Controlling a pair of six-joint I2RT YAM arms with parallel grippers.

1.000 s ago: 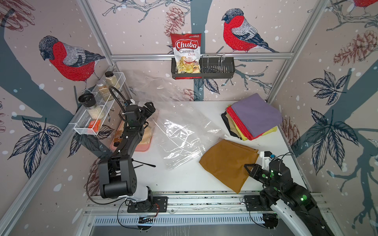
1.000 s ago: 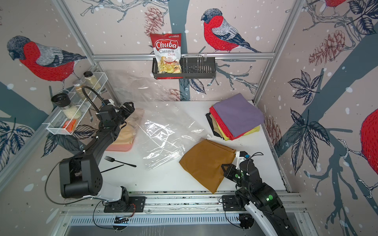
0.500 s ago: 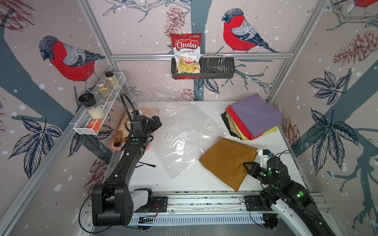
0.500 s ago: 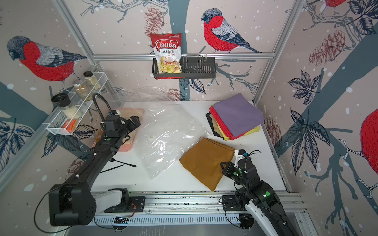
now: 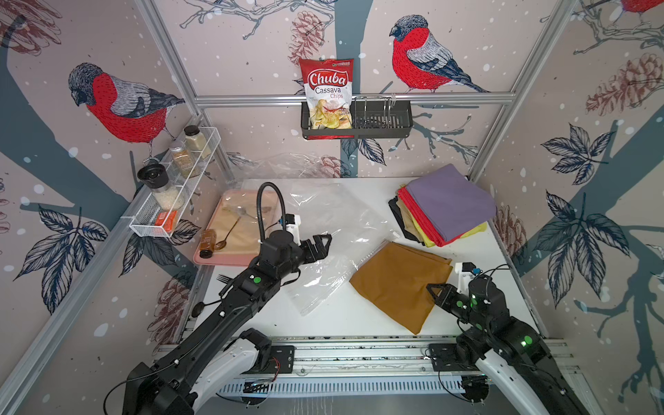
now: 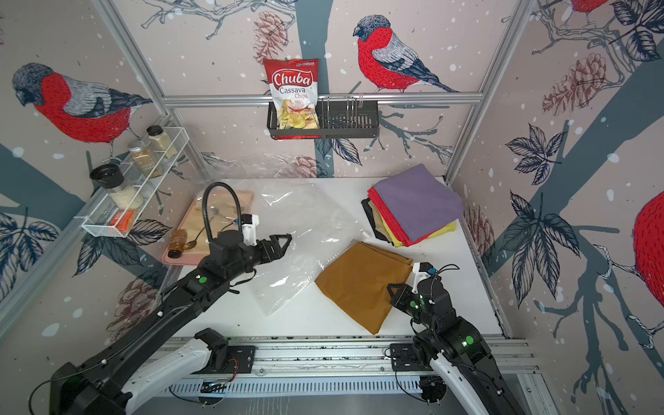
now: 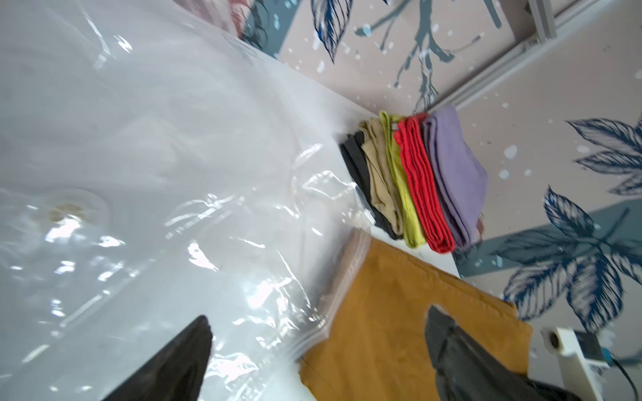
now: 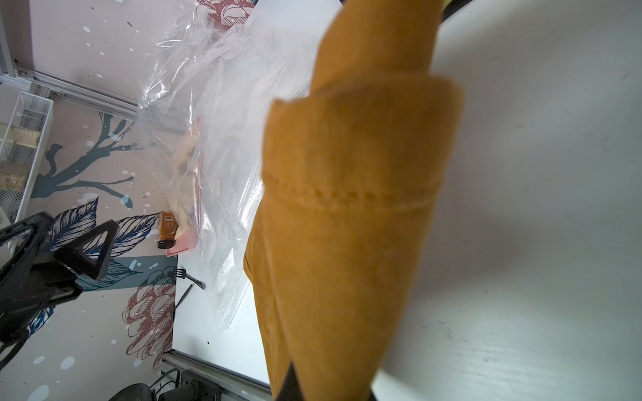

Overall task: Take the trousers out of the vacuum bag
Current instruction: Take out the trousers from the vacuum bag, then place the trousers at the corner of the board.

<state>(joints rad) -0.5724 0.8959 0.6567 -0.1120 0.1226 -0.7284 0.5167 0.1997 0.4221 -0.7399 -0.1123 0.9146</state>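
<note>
Crowding the table's (image 5: 341, 319) left side: pink tray (image 5: 219, 259) carrying a spoon (image 5: 230, 233) and a brown bottle (image 5: 207, 240), black fork (image 5: 223, 278) just off its near edge and partly hidden by the left arm, wire shelf (image 5: 172, 194) of spice jars on the wall above. Hanging on the back rail: dark basket (image 5: 381, 124) with a chips packet (image 5: 327, 94). Spread flat between tray and cloth, far end rising against the back wall: the bag (image 5: 334, 222), clear, glossy and crinkled, with a round valve (image 7: 67, 211) and a ribbed zip strip. Lying outside the bag, one edge touching that strip: mustard trousers (image 5: 399, 282), soft, matte, a flat rectangle with a stitched hem. Stacked in the far right corner, just beside the bag: other trousers (image 5: 449, 206), purple over red, yellow, tan and black. Held above the bag near the tray: left gripper (image 5: 325, 240), spread wide, grasping nothing. Clenched on the mustard trousers' right edge: right gripper (image 5: 431, 288), cloth bunched around it.
</note>
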